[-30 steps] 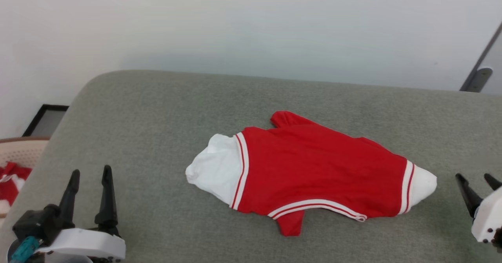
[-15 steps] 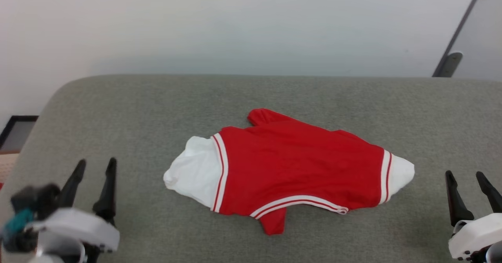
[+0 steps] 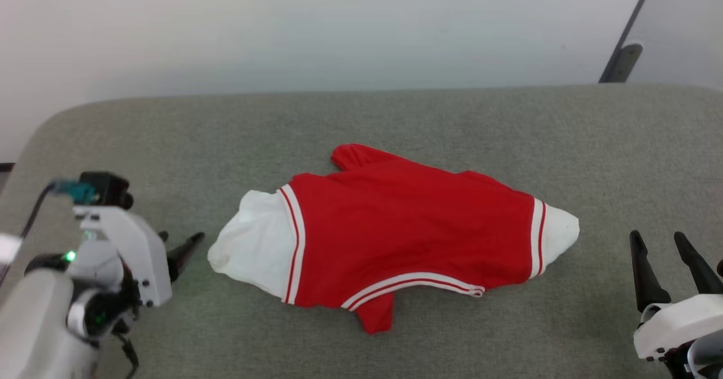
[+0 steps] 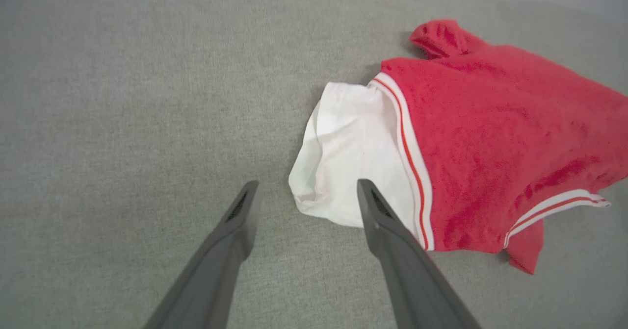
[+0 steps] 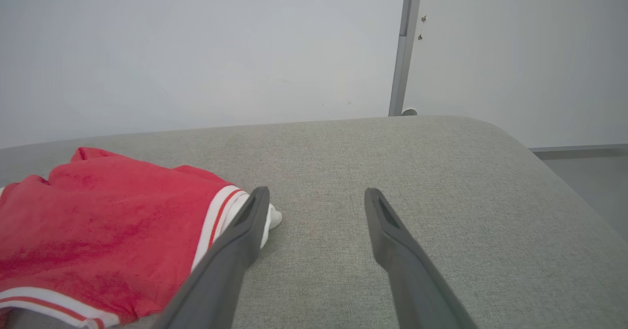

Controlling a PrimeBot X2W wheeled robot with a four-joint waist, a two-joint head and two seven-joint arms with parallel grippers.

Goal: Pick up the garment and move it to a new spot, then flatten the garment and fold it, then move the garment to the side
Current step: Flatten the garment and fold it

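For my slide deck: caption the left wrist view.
Open left hand at the white end of the red garment, on grey upholstery.

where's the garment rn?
Head view: the garment lies spread at the centre of the grey cushion, its larger white end nearest the left gripper, its other end towards the right gripper.

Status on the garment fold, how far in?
Not started, by the look: garment lies spread flat on the grey cushion. In hand: nothing; left gripper open, aimed at its larger white end, right gripper open beside the other end. Left: fold, move aside.
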